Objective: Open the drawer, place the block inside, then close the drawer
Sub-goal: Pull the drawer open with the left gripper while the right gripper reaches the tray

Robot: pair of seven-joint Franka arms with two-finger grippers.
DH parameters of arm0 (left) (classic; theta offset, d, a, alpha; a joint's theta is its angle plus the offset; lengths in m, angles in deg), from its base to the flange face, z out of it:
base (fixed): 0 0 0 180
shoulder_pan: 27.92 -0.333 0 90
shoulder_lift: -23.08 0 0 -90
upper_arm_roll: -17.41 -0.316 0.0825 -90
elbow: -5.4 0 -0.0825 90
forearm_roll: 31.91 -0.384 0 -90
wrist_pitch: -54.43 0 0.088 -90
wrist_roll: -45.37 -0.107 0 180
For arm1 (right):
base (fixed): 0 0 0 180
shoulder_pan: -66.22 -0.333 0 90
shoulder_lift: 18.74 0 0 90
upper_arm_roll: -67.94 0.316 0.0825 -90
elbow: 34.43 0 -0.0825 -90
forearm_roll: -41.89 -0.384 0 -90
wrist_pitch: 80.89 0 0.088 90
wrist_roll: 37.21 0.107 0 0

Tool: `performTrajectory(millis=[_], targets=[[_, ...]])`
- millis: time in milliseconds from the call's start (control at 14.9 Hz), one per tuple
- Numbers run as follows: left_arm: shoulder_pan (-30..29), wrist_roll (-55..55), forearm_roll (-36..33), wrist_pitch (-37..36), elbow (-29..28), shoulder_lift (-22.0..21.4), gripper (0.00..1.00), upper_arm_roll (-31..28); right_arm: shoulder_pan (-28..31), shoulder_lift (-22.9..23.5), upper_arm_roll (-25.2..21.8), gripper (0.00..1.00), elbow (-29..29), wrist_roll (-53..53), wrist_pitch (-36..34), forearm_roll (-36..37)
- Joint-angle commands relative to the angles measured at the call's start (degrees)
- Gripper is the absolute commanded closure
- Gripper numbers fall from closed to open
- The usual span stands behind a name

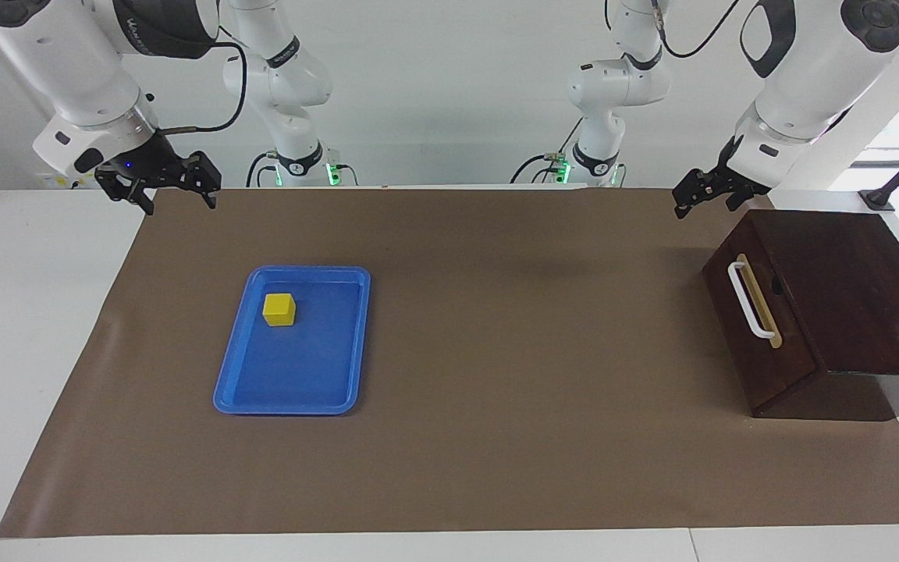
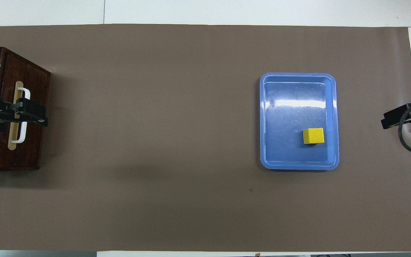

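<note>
The drawer (image 1: pixel 744 353) is shut in its dark wooden box at the left arm's end of the table, its white bar handle (image 1: pixel 751 301) facing the table's middle. It also shows in the overhead view (image 2: pixel 34 150). The yellow block (image 1: pixel 278 309) sits in a flat blue tray (image 1: pixel 301 367) toward the right arm's end, at the part of the tray nearer the robots; the block (image 2: pixel 313 136) shows there too. My left gripper (image 1: pixel 704 204) is open and empty, raised over the drawer's front and clear of the handle (image 2: pixel 23 134). My right gripper (image 1: pixel 178 197) waits open and empty over the mat's edge at the right arm's end.
A brown mat (image 1: pixel 496 351) covers the table, with white table edge around it. The blue tray (image 2: pixel 291 114) holds only the block. The wooden box's top (image 1: pixel 855 281) stands well above the mat.
</note>
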Motion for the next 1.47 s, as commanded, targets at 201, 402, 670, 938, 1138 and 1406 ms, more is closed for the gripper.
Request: performTrajectory(millis=[201, 402, 670, 938, 1138, 1406], targets=[[1.4, -0.6, 0.9, 1.4, -0.2, -0.5, 0.00, -1.4, 0.6, -0.1, 0.6, 0.00, -0.4, 0.5, 0.4, 1.0], [1.4, -1.4, 0.3, 6.0, -2.5, -1.6, 0.00, -1.4, 0.6, 0.0, 0.6, 0.00, -0.6, 0.7, 0.6, 0.9], [1.9, -2.8, -8.3, 19.9, -13.4, -3.2, 0.00, -1.0, 0.5, -0.2, 0.6, 0.00, -0.1, 2.0, 0.9, 0.7], [3.0, -2.9, -16.5, 28.7, -17.4, -0.9, 0.00, -1.0, 1.2, -2.0, 0.2, 0.00, 5.3, 21.1, 1.2, -4.7], [3.3, -2.9, -26.4, 35.9, -20.6, 2.9, 0.00, -1.0, 4.0, -1.9, 0.1, 0.00, 12.8, 39.4, 5.9, -12.4], [1.0, -4.2, -28.1, 44.0, -25.4, 4.4, 0.00, -1.1, 9.0, -0.6, 0.0, 0.00, 23.2, 57.5, 15.6, -27.3]])
